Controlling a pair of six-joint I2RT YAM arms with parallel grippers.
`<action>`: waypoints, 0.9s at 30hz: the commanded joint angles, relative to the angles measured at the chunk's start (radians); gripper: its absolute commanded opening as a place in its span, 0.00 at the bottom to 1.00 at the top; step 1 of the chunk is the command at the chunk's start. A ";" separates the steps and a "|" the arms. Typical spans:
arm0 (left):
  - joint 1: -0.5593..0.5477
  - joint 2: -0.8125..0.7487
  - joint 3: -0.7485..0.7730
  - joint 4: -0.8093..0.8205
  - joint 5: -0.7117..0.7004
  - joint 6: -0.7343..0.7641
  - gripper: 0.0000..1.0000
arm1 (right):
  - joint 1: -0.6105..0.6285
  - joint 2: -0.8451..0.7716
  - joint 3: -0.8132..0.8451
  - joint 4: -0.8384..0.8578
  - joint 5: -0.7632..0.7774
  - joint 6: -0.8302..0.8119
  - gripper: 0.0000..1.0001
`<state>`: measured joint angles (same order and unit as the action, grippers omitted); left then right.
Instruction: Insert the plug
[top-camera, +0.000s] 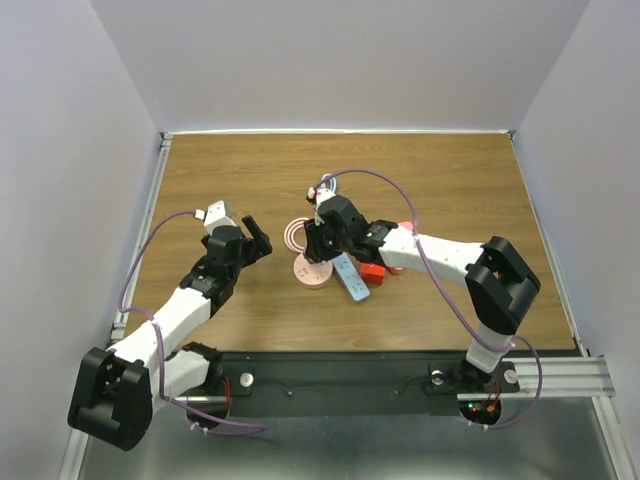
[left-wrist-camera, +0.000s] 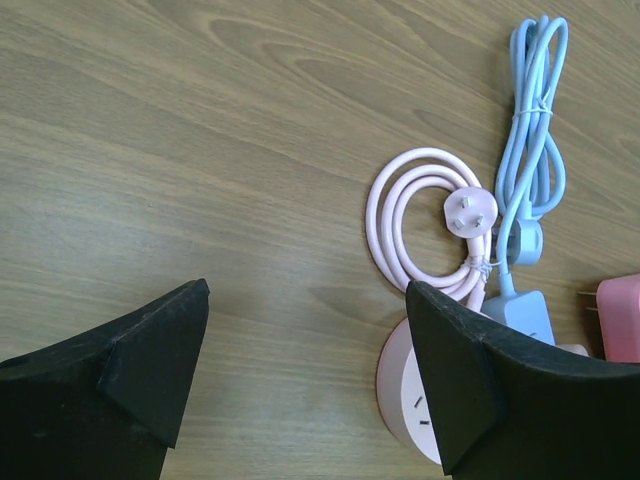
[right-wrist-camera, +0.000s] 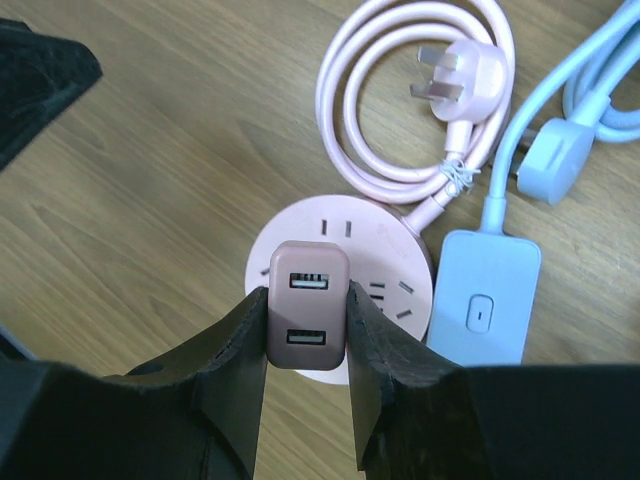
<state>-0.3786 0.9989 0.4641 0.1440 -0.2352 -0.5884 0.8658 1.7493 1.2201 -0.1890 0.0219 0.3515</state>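
The bright red cube plug (top-camera: 373, 272) lies on the table against the right side of the light blue power strip (top-camera: 352, 278), and no gripper holds it. My right gripper (right-wrist-camera: 308, 345) is shut on a dusty pink two-port USB charger (right-wrist-camera: 307, 300). It holds the charger just above the round pink socket hub (right-wrist-camera: 330, 225), whose slots face up. In the top view the right gripper (top-camera: 318, 248) sits over that hub (top-camera: 310, 274). My left gripper (top-camera: 258, 240) is open and empty over bare wood left of the hub (left-wrist-camera: 400, 390).
A coiled pink cable with a three-pin plug (right-wrist-camera: 455, 75) lies behind the hub. A bundled light blue cable (left-wrist-camera: 530, 130) lies beside it. A pinkish block with prongs (left-wrist-camera: 620, 318) shows at the right edge of the left wrist view. Walls enclose the table.
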 joint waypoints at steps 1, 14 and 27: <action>0.010 -0.005 0.002 0.017 0.020 0.042 0.91 | 0.029 0.013 0.058 0.060 0.062 0.021 0.01; 0.014 0.006 -0.001 0.019 0.056 0.067 0.91 | 0.067 0.058 0.062 0.051 0.125 0.053 0.00; 0.015 -0.002 -0.004 0.009 0.054 0.068 0.91 | 0.098 0.047 0.036 0.026 0.164 0.058 0.00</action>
<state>-0.3710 1.0172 0.4641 0.1436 -0.1833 -0.5385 0.9451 1.8030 1.2541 -0.1761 0.1497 0.3977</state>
